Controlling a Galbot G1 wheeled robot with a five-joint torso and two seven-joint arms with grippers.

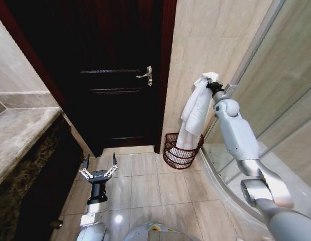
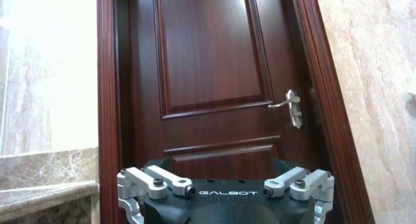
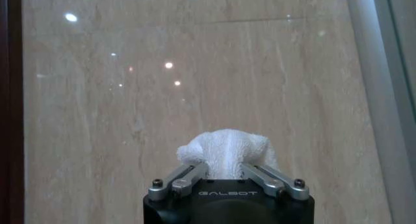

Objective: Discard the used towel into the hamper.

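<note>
We see a dark wooden door closed ahead, tiled floor below, beige wall to its right and a glass shower screen on the far right; a stone desk runs along the left side. Our right arm reaches up and forward, right gripper high by the wall, jaws pinched shut on the top of the white towel; the right wrist view shows the same bunch of cloth squeezed between them. The towel hangs long, its lower end dropping into the hamper, which sits on the floor in the corner where wall meets shower screen, right of the door. We judge the step as carry done, release pending: towel is over the hamper, partly in. Next move calls for lowering a bit and opening the jaws so the cloth falls inside, not over the rim. The wall and screen stand close by the arm. Left gripper idles low over the floor in front of the door, jaws spread wide, holding nothing. Door handle is well apart from it.
</note>
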